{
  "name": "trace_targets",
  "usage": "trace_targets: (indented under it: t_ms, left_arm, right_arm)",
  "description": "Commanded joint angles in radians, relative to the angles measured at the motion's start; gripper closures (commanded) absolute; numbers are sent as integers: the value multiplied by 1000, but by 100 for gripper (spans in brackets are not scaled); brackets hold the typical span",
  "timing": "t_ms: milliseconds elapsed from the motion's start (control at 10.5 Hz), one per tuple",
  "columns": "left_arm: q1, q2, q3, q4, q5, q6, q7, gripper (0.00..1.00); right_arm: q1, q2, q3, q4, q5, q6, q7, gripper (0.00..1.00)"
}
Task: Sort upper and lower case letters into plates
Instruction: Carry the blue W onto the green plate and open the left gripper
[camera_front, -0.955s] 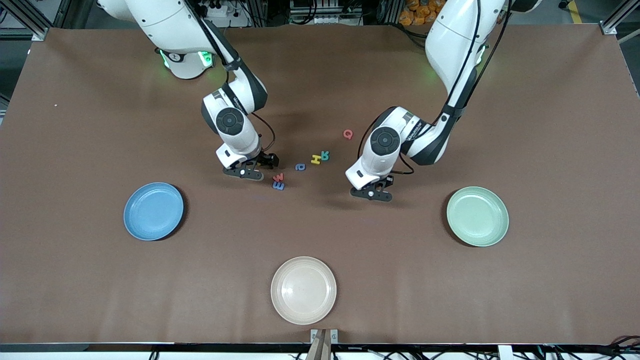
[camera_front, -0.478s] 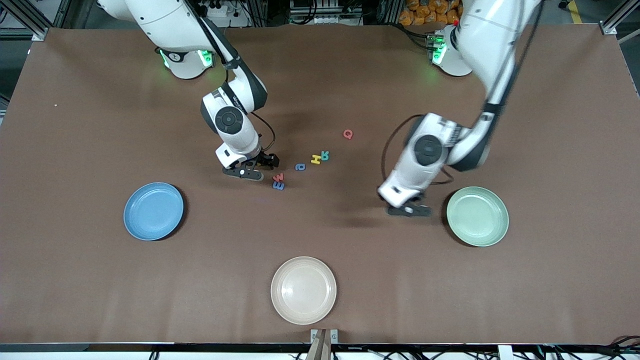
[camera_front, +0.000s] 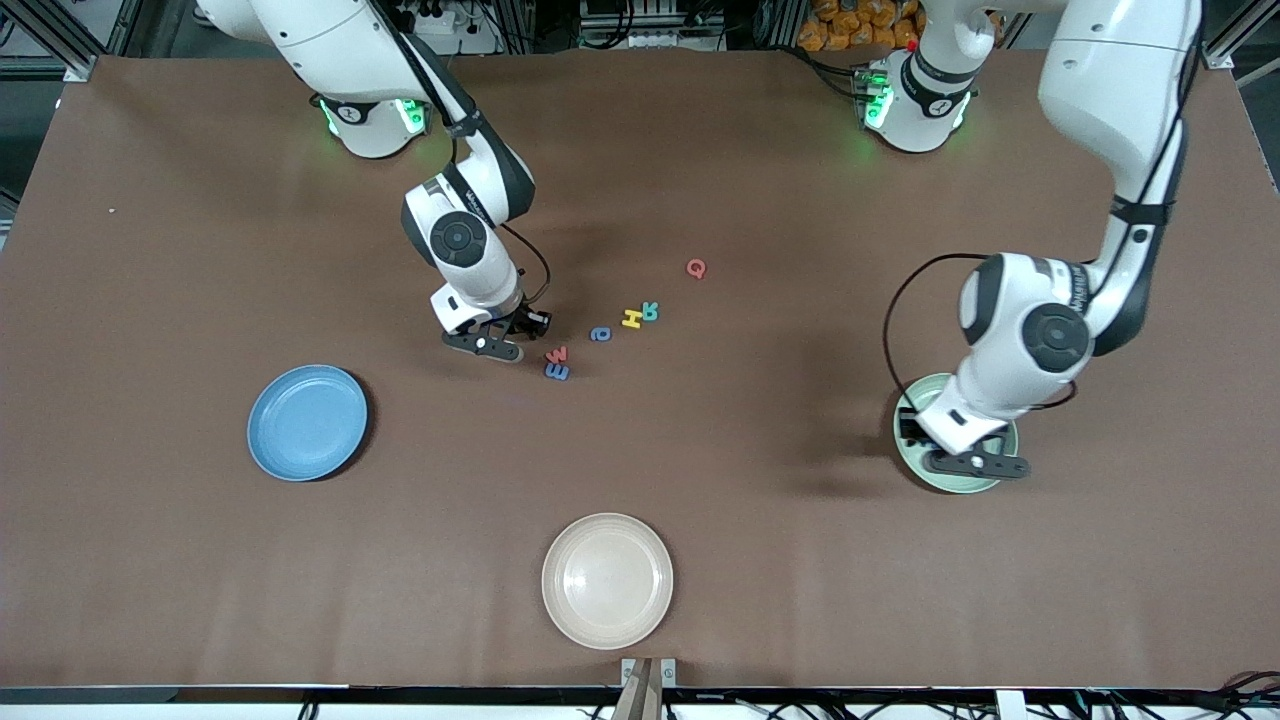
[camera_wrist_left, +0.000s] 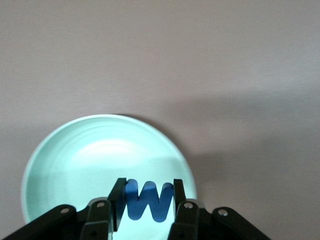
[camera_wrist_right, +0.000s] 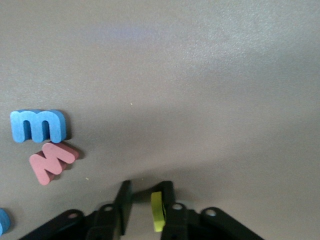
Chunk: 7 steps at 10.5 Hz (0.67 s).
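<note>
Left claw grips a blue W by its outer edges and hangs over the mint plate, at the left arm's end of the desk.

Right claw is down at the desk, jaws open around a yellow letter. The letter is edge-on against one pad, with a gap to the other, so it's not clamped yet.

Left step, my read: drop lower, get nearer the plate's middle, then release, so the W lands flat inside the rim and doesn't bounce out. Can't tell W's case from its shape.

Right step: centre the yellow piece between the pads before closing. It's thin and may tip or squirt out. Lift straight up, because the red M and blue m lie just beside it.

Other loose letters in mid-desk:
- blue a
- yellow H touching teal R
- red Q, farther from the front camera and apart from the rest

The blue plate at the right arm's end holds nothing. The cream plate, nearest the camera, is also bare.

The desk has a matte brown cover, slightly creased. Frame posts and cables run past the arm bases.
</note>
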Motion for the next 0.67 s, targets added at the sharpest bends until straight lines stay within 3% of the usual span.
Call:
trace_targets:
  t_ms: [0, 96, 191, 573]
  left_arm:
    - [-7, 16, 31, -2, 15, -3, 4, 80]
    - [-7, 16, 41, -4, 17, -3, 6, 4]
    - [-9, 13, 52, -4, 18, -3, 6, 0]
    - [-76, -30, 43, -4, 15, -10, -64, 0]
  right_arm:
    - [13, -34, -6, -42, 8, -5, 17, 100]
    - [13, -48, -6, -51, 8, -11, 15, 100]
    - [11, -54, -6, -56, 8, -11, 15, 100]
    - [-39, -112, -12, -44, 5, -13, -23, 100]
